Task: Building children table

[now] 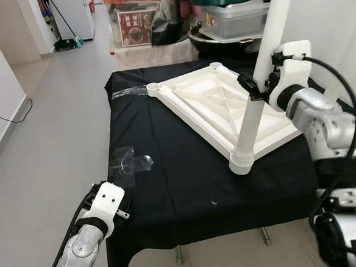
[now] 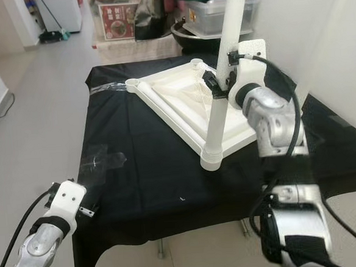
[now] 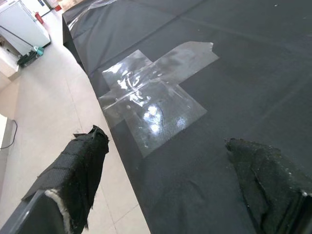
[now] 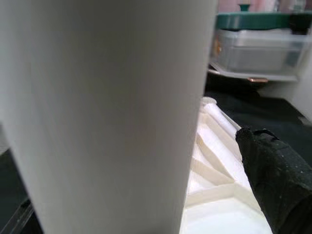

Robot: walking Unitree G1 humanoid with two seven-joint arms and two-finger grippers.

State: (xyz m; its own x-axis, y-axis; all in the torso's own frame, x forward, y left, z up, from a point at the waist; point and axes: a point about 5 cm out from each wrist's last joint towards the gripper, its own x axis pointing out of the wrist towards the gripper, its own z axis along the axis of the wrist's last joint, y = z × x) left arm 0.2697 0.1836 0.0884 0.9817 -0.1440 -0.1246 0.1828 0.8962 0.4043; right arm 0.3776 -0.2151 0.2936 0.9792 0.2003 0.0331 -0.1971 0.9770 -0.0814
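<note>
Black-draped table (image 1: 169, 189) — right end effector (image 1: 257, 91) open at upright white leg (image 1: 251, 125); left end effector (image 3: 170, 195) spread, empty.

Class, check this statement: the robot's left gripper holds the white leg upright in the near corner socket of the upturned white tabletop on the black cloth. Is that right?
Not quite: neither gripper holds the white leg, as the left eye view shows. The leg does stand in the near corner of the upturned tabletop on the black cloth.
</note>
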